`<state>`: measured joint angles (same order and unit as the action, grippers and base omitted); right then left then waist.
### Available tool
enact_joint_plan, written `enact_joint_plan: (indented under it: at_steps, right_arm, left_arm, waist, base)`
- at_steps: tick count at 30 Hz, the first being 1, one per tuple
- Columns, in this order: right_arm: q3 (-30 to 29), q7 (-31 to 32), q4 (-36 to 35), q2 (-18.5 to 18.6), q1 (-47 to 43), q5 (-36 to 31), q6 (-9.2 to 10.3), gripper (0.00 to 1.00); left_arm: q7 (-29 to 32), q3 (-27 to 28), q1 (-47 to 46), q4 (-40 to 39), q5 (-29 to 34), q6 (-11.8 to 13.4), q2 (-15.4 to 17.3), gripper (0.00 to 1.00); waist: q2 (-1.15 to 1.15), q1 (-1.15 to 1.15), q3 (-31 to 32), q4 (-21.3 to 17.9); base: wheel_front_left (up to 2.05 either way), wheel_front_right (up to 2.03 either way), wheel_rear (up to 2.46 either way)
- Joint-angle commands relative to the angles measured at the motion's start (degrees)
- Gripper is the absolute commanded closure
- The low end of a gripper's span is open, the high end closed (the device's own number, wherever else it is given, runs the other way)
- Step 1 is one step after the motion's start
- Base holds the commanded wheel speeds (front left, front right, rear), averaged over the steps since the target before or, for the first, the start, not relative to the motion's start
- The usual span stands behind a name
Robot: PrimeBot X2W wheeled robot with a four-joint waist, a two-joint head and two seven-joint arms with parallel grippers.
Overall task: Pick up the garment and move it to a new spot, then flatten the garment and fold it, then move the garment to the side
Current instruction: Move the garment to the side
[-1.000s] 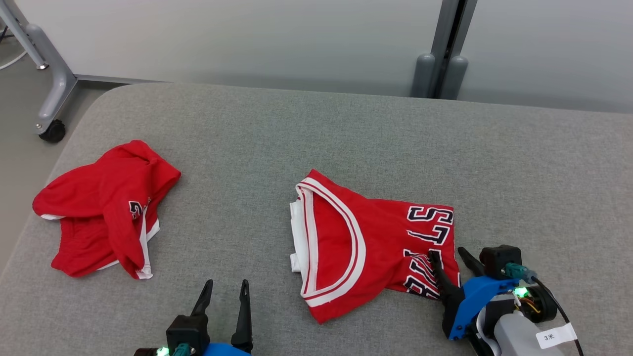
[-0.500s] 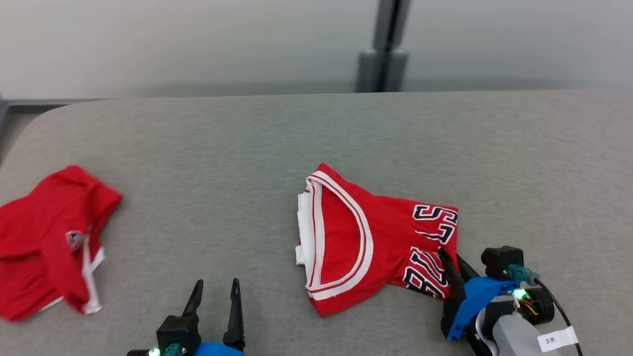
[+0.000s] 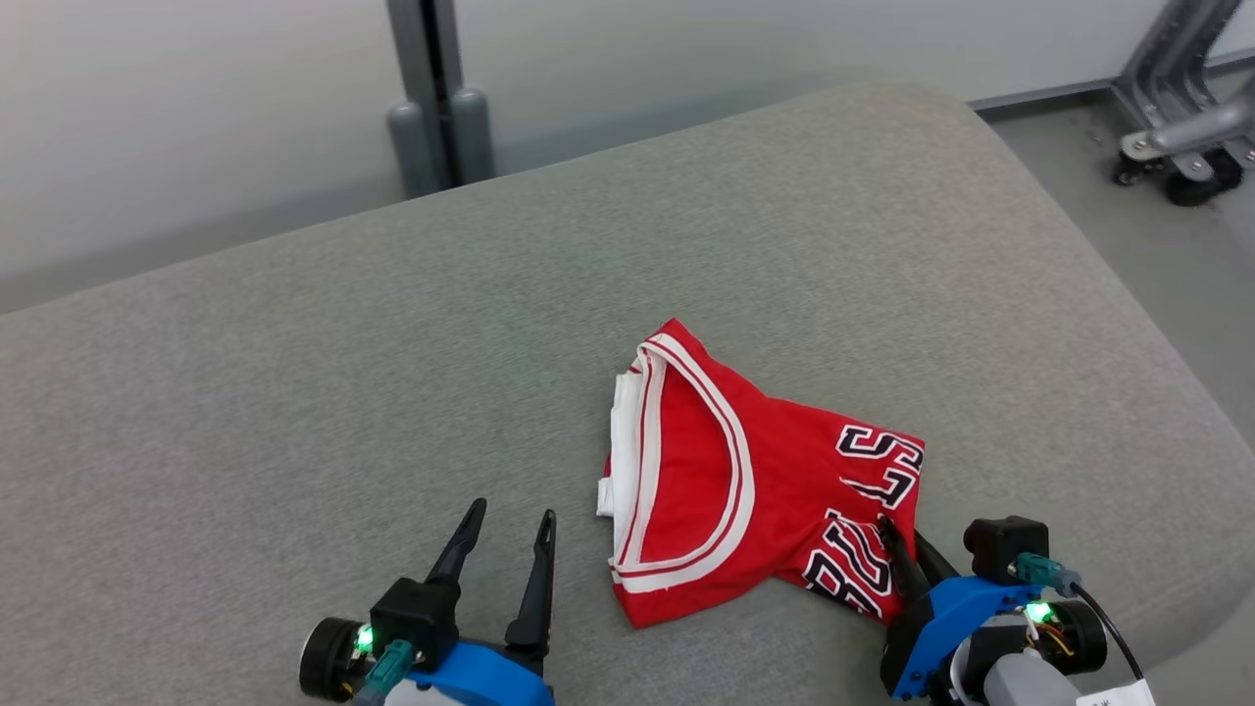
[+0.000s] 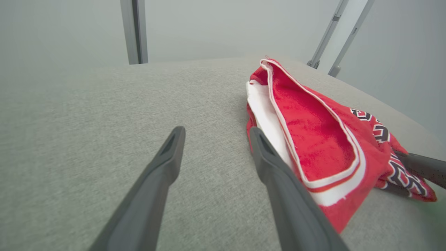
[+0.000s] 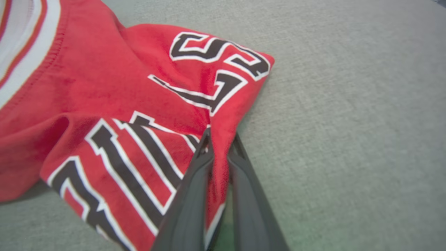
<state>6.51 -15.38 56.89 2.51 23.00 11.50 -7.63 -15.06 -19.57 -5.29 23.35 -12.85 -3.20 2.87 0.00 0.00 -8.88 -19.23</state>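
Garment [image 3: 726, 490] lies folded at near right of table [image 3: 294, 392], long axis left-right. Right gripper [image 3: 900, 531] is pinched on its right, lettered edge. Left gripper [image 3: 514, 512] stands wide and empty, just left of it. The right arm is judged best placed to move it.

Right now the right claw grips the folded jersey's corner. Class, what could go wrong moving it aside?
1. The right claw pinches only a thin ridge of the jersey at its lettered corner; pulling may undo the fold.
2. The left claw stands open, apart from the cloth, so the collar side may drag.
3. The table edge lies close on the right; the jersey could slide off.
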Motion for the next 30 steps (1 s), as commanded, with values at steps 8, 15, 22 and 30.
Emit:
enact_joint_plan:
  at_steps: [8, 15, 22, 30]
  right_arm:
    - [0.4, 0.3, -1.3, 0.6, -1.2, 1.7, 0.19, 1.00]
    - [-2.1, 0.3, -2.4, 0.6, 0.8, 2.4, 0.19, 1.00]
    - [-4.7, 0.3, -2.3, 3.4, 7.0, -1.5, 0.16, 1.00]
    - [-8.4, 0.2, 2.1, 10.7, 18.0, -4.3, 0.16, 1.00]
  left_arm:
    - [-0.1, -2.8, -2.6, -0.4, 0.1, -1.0, 0.0, 0.00]
    - [-0.1, -3.7, -3.8, 0.3, 1.0, -1.3, 0.1, 0.00]
    - [-0.1, -3.1, -4.9, 1.5, 2.8, -1.6, 0.0, 0.00]
    - [-0.1, -2.5, -7.4, 1.7, 4.8, -2.3, 0.0, 0.00]
  waist:
    - [0.00, 0.00, 0.2, -6.3]
    - [0.00, 0.00, -1.6, -5.3]
    - [0.00, 0.00, -4.7, -1.5]
    - [0.00, 0.00, -9.0, 5.2]
  base:
    - [0.00, 0.00, 0.00]
    - [0.00, 0.00, 0.00]
    - [0.00, 0.00, 0.00]
    - [0.00, 0.00, 0.00]
